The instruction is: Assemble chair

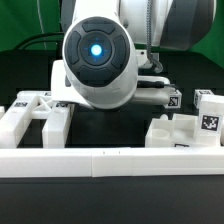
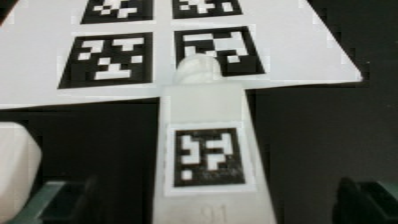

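Open gripper [image 2: 210,205] straddling a tagged chair post [image 2: 205,150]
Exterior view: the arm [image 1: 95,60] fills the middle and hides its gripper; the X-braced frame [image 1: 40,110] sits to the exterior view's left of the arm, blocky chair pieces [image 1: 170,135] to its right. Wrist view: we see the gripper wide open and empty, its fingers [image 2: 50,203] flanking the chair post, whose long axis runs straight ahead from the gripper to the marker board's [image 2: 39,80] edge. The post's near end is cut off; finger height we cannot tell.

The arm [image 1: 112,88], blue light [image 1: 97,50] glowing, fills the middle. Tagged chair pieces [image 1: 40,118] lie either side behind the border wall [image 1: 110,162].
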Robot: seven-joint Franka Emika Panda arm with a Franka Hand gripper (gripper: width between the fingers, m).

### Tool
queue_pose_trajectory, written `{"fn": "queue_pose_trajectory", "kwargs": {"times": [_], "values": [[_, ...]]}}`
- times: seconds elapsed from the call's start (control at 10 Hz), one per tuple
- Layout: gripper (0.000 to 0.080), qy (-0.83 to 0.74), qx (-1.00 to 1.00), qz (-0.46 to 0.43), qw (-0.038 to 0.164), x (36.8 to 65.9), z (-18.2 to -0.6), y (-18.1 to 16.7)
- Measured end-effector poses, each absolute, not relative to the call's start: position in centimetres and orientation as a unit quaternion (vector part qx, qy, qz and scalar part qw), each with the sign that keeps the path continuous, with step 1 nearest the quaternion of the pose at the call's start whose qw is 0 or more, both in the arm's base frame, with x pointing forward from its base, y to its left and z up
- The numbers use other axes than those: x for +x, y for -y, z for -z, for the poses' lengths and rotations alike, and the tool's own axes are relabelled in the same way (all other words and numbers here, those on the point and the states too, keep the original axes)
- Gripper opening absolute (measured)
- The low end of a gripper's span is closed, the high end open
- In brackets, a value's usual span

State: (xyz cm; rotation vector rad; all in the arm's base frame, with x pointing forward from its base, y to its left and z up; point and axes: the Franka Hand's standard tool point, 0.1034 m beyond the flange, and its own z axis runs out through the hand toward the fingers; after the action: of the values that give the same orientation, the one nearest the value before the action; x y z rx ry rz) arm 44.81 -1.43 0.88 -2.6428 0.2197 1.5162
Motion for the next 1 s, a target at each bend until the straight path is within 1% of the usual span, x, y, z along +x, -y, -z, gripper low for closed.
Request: {"fn": "queue_pose_trajectory", "kwargs": {"times": [0.2,0.3,0.4,0.7,0.8,1.0], "values": [[0.0639,-0.072,-0.864,-0.496,0.042,44.8,-0.9,1.4],[0.0422,-0.072,-0.864,-0.496,0.042,44.8,-0.9,1.4],[0.0283,-0.072,-0.864,-0.496,0.042,44.8,-0.9,1.4],[0.0285,-0.071,-0.865,-0.495,0.042,45.1,-1.2,1.3],[0.0285,-0.071,-0.865,-0.494,0.043,45.6,-1.9,1.1],[0.0285,-0.076,-0.864,-0.496,0.041,47.2,-4.8,0.3]]}}
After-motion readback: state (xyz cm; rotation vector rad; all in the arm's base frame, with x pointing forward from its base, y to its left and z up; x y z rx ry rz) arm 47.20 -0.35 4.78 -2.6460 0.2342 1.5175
